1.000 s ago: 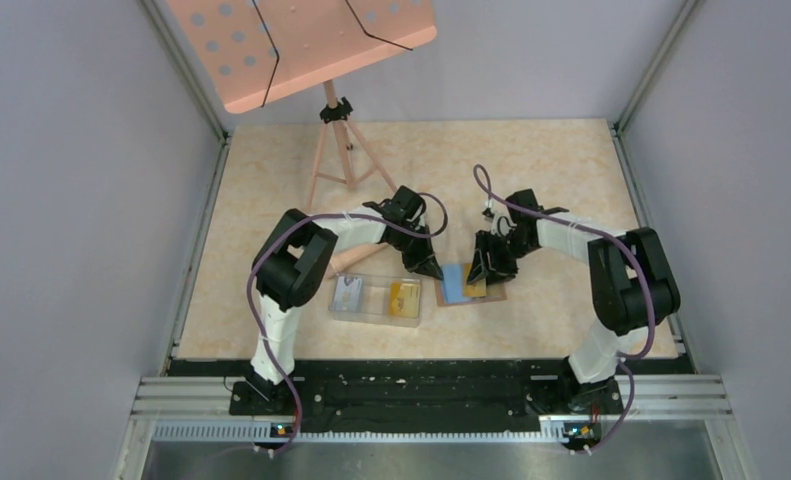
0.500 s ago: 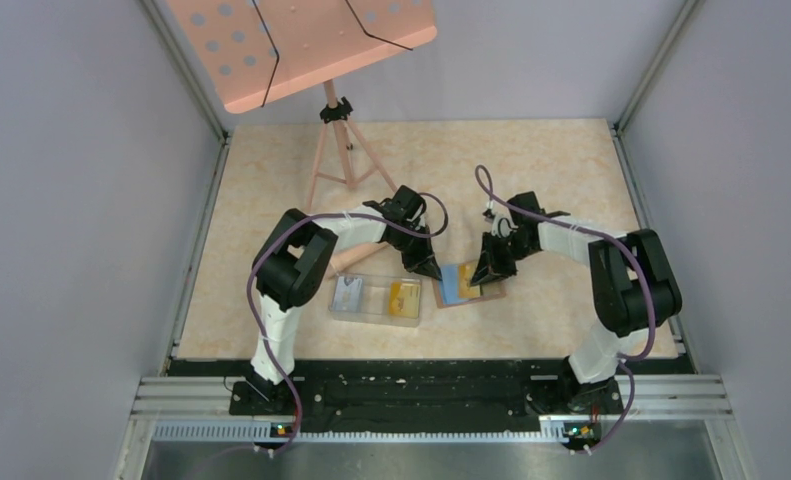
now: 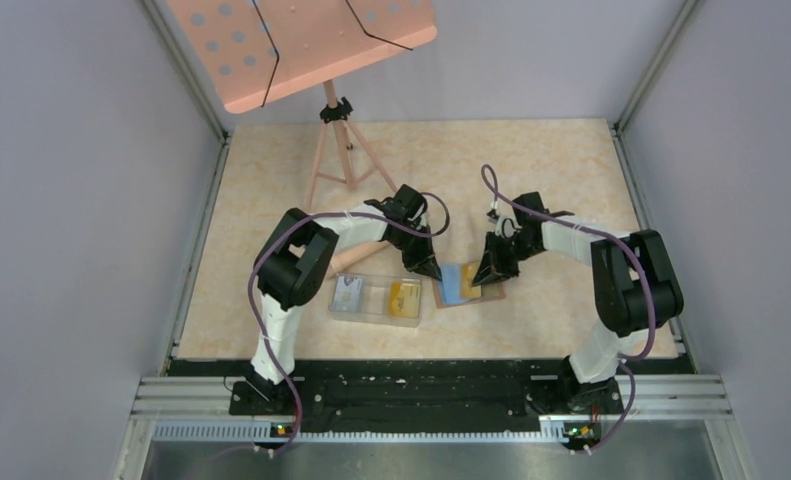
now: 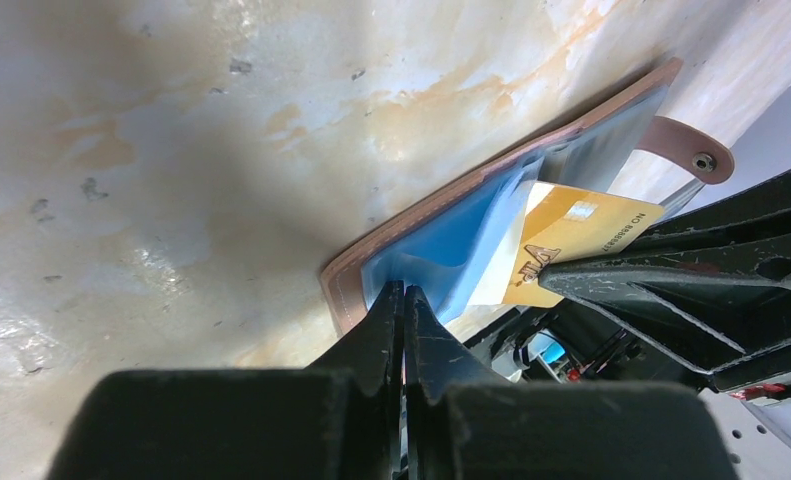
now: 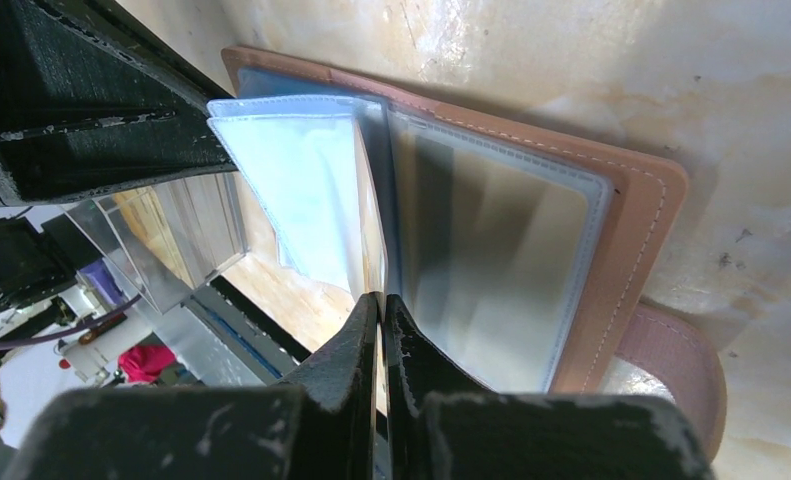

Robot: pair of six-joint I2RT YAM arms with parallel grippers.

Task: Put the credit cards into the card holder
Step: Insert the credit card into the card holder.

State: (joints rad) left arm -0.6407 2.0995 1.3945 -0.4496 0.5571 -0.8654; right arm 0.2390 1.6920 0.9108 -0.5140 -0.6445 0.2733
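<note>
The brown card holder (image 3: 468, 287) lies open on the table between both grippers, its blue plastic sleeves (image 4: 471, 240) fanned up. My left gripper (image 4: 404, 290) is shut, pinching the edge of a lifted sleeve. My right gripper (image 5: 381, 298) is shut on a yellow credit card (image 4: 571, 240), seen edge-on in the right wrist view. The card's far end sits between the sleeves. Two more credit cards, a grey one (image 3: 348, 291) and a yellow one (image 3: 404, 295), lie in a clear tray (image 3: 376, 312) left of the card holder (image 5: 636, 220).
A pink music stand on a tripod (image 3: 333, 140) stands at the back left. A wooden stick (image 3: 346, 259) lies under the left arm, behind the tray. Metal frame posts and grey walls bound the table's sides.
The right gripper's fingers have closed from partly open onto the yellow card at the card holder. The left gripper has stayed shut on the sleeve.
</note>
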